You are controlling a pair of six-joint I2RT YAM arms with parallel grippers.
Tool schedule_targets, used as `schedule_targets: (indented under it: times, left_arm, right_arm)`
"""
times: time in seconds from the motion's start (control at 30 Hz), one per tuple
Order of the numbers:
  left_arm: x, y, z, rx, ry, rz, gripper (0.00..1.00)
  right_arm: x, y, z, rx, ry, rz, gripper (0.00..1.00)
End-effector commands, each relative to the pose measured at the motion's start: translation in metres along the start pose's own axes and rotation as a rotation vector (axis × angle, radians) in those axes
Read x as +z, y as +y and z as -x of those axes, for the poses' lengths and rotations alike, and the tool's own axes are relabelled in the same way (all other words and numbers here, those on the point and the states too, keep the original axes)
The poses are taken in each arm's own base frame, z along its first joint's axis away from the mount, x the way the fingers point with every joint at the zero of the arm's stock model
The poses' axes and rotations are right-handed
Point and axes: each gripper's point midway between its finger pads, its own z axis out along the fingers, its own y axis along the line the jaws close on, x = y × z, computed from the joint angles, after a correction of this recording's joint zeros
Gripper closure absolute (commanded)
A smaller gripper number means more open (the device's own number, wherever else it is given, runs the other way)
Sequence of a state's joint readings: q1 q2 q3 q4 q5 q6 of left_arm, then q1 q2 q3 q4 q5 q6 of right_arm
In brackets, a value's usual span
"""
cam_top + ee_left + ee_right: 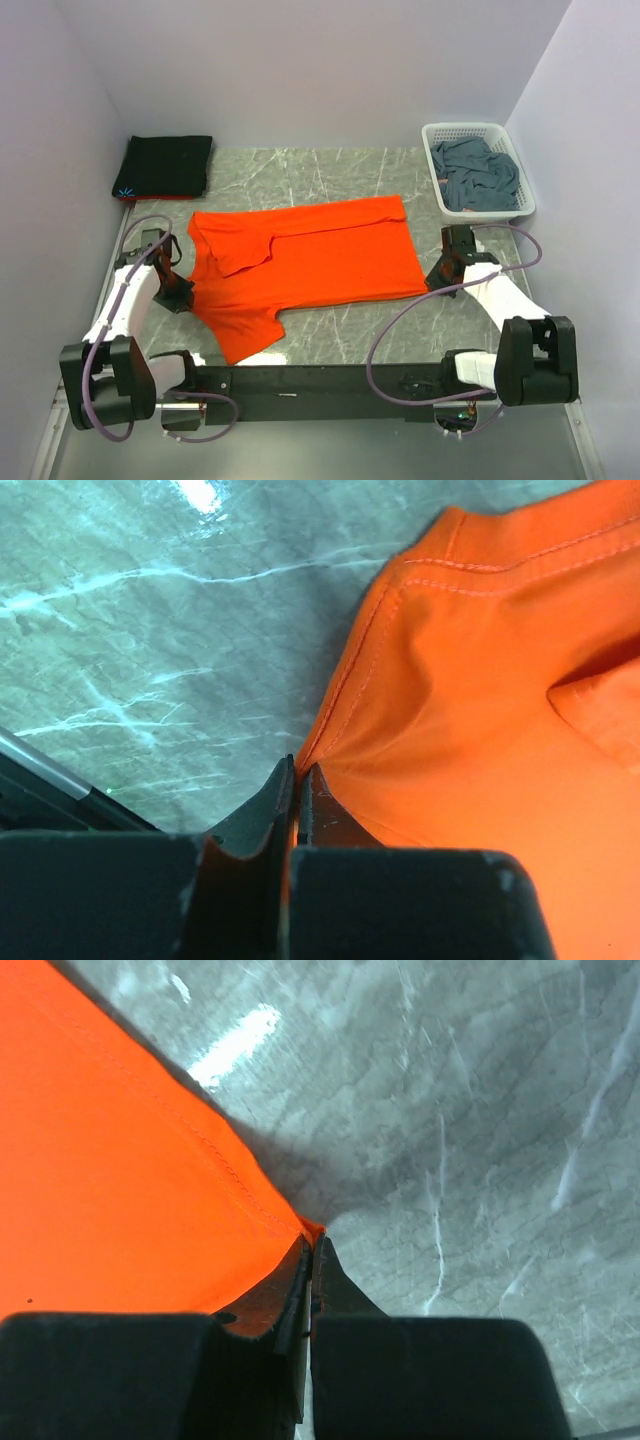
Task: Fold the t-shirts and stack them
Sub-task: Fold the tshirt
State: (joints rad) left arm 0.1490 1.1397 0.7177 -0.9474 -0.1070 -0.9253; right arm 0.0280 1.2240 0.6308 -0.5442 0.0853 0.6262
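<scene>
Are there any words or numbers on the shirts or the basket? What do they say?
No words or numbers can be read anywhere.
On the black t-shirt: a tiny light-blue mark, too small to read.
On the orange t-shirt: plain, no print.
On the white basket: no label showing.

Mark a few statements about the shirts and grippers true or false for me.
1. The left gripper and the right gripper are both shut on the orange t-shirt. True.
2. The blue-grey t-shirt lies in the white basket. True.
3. The black t-shirt is in that basket too. False: it lies folded at the far left corner of the table.
4. The orange t-shirt is stacked on the black one. False: it lies spread out, apart from it.
</scene>
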Motion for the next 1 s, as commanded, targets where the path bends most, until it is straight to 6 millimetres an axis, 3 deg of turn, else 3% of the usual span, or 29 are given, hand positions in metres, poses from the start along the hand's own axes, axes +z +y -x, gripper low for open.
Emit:
schedule_targets:
  times: [0.0,0.2,0.53,0.8,0.97]
  left_arm:
    - [-0.006,-0.004,0.015,0.015,-0.027,0.008,0.99]
    - [-0.011,-0.021,0.031,0.038,-0.053,-0.019,0.99]
    - [0.002,-0.051,0.059,0.104,-0.06,-0.008,0.99]
    - [0.004,-0.077,0.089,0.137,-0.108,-0.007,0.99]
    - [0.019,-0.081,0.092,0.152,-0.096,0.017,0.99]
  right_arm:
    - [-0.005,-0.001,0.018,-0.009,-0.038,-0.031,1.0]
    - [-0.01,0.017,0.04,-0.021,-0.051,-0.01,1.0]
    - [-0.009,0.052,0.077,-0.052,-0.08,0.006,1.0]
    - [0.007,0.065,0.099,-0.07,-0.079,-0.027,1.0]
    - [0.014,0.072,0.106,-0.074,-0.08,-0.03,1.0]
